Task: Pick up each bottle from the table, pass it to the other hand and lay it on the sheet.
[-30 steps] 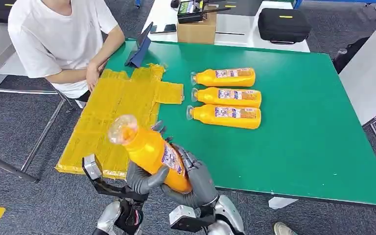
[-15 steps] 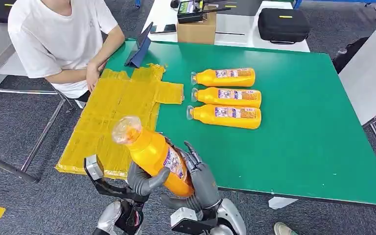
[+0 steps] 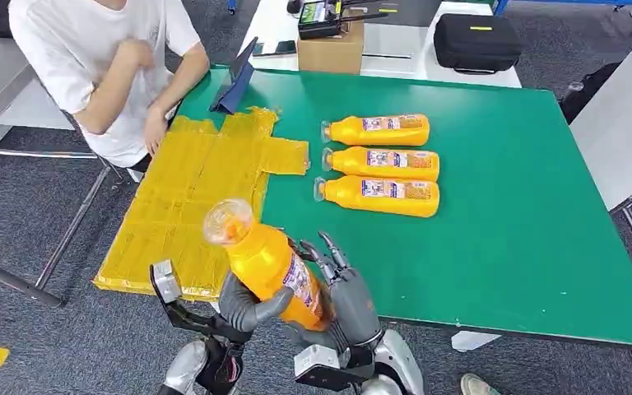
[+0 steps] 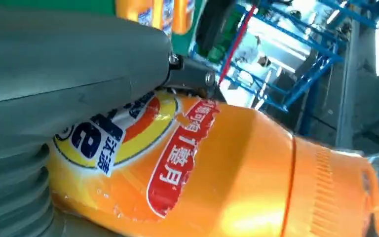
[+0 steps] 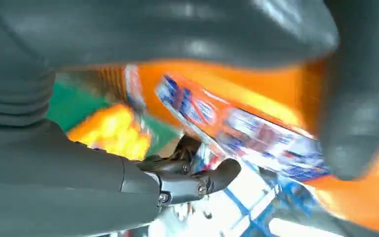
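An orange bottle (image 3: pixel 271 267) (image 4: pixel 237 168) with a clear cap stands tilted over the table's near edge, cap towards the yellow sheet (image 3: pixel 189 197). My left hand (image 3: pixel 243 306) (image 4: pixel 54 74) grips its lower body from the left. My right hand (image 3: pixel 347 296) (image 5: pixel 54 173) is beside it on the right, its fingers spread and pointing up off the bottle (image 5: pixel 256 113), which lies close to its palm. Three more orange bottles (image 3: pixel 378 130), (image 3: pixel 383 163), (image 3: pixel 378 196) lie side by side on the green table (image 3: pixel 502 206).
A person (image 3: pixel 107 66) in a white shirt sits at the far left, one hand on the sheet's far end. A dark tablet (image 3: pixel 234 82) stands by the sheet. A cardboard box (image 3: pixel 333 45) and a black case (image 3: pixel 477 41) are behind the table.
My right hand, already open, has moved up beside the bottle, which the left hand still grips; the bottle has shifted slightly right. The person has raised one arm.
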`<state>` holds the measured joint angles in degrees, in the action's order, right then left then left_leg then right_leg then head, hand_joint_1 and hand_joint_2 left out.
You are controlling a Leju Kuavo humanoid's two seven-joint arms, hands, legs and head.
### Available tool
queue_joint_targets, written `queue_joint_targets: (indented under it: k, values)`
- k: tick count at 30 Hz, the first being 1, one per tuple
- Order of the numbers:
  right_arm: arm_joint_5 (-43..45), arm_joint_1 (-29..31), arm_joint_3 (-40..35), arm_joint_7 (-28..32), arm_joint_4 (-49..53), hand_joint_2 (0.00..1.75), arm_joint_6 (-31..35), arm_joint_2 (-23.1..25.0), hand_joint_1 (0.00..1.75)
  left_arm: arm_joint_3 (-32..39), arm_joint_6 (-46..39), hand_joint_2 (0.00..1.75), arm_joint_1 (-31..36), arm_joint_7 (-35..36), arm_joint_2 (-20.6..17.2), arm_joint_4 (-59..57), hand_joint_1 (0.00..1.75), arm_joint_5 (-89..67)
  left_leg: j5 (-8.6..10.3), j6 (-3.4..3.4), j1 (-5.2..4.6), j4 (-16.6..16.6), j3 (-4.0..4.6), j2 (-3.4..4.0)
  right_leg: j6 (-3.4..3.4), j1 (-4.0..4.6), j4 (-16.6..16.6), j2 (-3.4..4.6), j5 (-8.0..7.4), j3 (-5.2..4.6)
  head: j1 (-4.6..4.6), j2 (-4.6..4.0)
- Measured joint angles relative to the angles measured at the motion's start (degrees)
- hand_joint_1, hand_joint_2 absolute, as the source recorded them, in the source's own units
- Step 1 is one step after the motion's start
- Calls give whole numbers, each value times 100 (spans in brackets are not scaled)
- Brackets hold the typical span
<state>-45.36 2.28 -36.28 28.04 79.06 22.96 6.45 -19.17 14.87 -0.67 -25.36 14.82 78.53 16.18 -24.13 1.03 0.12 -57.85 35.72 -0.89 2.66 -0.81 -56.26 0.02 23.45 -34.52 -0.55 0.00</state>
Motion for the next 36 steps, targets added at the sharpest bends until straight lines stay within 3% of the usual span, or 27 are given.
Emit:
queue_joint_targets:
  k: [7,17,22,28,36]
  values:
    - [-520,-61,81,-24,603,0,906,-159,0,688,-2212,175,202,-432,-120,113,175,-2807,2,-3,2,0,-1,15,-1,1,-1,9,-3,-3,2,0]
    - [-209,-55,269,411,916,0,1138,-308,0,1670,-3085,175,771,-393,-536,-387,175,-4585,2,-3,1,0,-1,22,-1,1,-2,10,-3,-3,2,0]
    - [112,-14,260,601,922,0,1053,-319,0,1974,-3529,175,1367,-352,-822,-1361,175,-5173,3,-4,2,0,-2,22,-1,1,-3,9,-4,-4,2,0]
    - [558,119,184,886,912,0,578,-354,0,1851,-4721,175,2097,-76,-1301,-2876,175,-7379,6,-5,3,0,-2,24,-2,1,-5,10,-4,-4,2,-2]
    - [750,290,111,1019,824,0,399,-365,0,1655,-4604,175,2625,-196,-1521,-4209,175,-7552,5,-5,1,0,-1,20,-1,0,-5,9,-4,-3,4,0]
